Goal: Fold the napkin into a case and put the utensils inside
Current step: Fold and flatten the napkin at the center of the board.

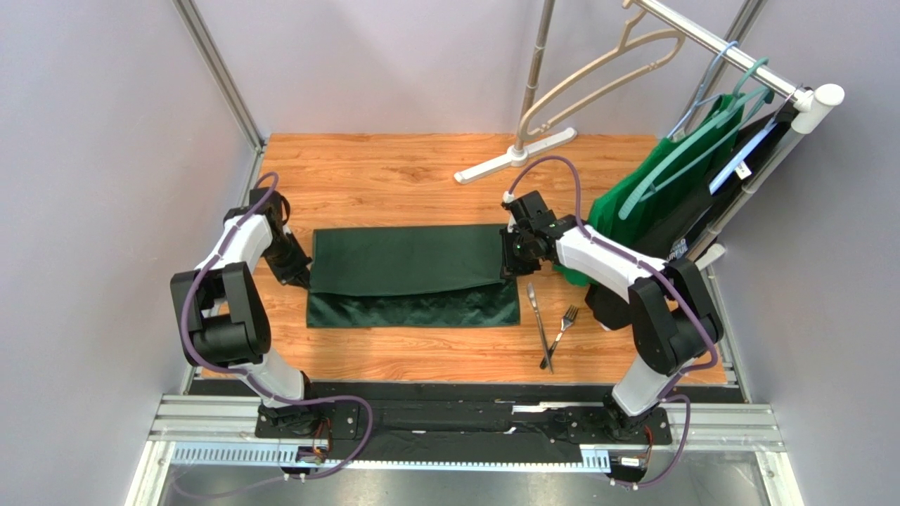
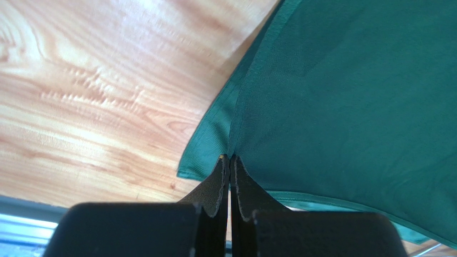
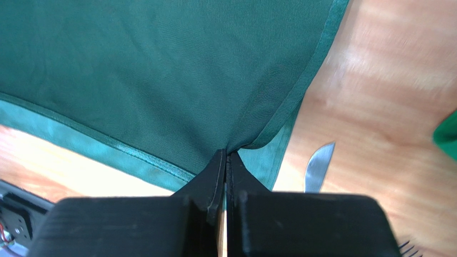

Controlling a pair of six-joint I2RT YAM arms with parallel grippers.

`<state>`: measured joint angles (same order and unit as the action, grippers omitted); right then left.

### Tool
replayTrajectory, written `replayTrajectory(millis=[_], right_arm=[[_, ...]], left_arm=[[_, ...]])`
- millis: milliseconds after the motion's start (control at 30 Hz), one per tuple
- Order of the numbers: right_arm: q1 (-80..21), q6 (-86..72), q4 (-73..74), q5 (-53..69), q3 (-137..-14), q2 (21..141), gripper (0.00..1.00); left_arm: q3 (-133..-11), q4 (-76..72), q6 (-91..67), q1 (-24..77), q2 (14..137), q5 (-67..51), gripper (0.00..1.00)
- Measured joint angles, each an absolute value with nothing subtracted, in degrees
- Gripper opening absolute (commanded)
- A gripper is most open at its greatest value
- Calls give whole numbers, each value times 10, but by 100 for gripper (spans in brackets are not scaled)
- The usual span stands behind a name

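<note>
Clamped at both short ends of the napkin [image 1: 407,276]: left gripper [image 2: 229,158] pinching the top layer's left edge, right gripper [image 3: 226,154] pinching its right edge, jaws pressed together on cloth. Folded once on the wooden table [image 1: 423,169], leaving a strip of lower layer showing along the near hem. Long axis left to right. Just right of the napkin, outside it, on bare wood: the utensils, a knife [image 1: 539,316] and a fork [image 1: 563,329], handles meeting at the near end, tines pointing away. Farther right of the napkin, a brighter green garment [image 1: 644,211] on a teal hanger [image 1: 687,137]. Beyond the napkin's far right corner, a pole's white foot [image 1: 518,156].
</note>
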<state>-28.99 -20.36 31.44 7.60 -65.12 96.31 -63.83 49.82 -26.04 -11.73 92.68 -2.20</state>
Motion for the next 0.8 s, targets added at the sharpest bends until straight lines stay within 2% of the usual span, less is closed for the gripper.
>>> replayTrajectory(millis=[500,800], right_arm=[[-298,-212,348,102,-608,872,0],[-308,-213,359,130,-546,866,0]], left_arm=[[-626,524,-262,-117,888,6,0],[-597,537,-267,-117,892,15,0]])
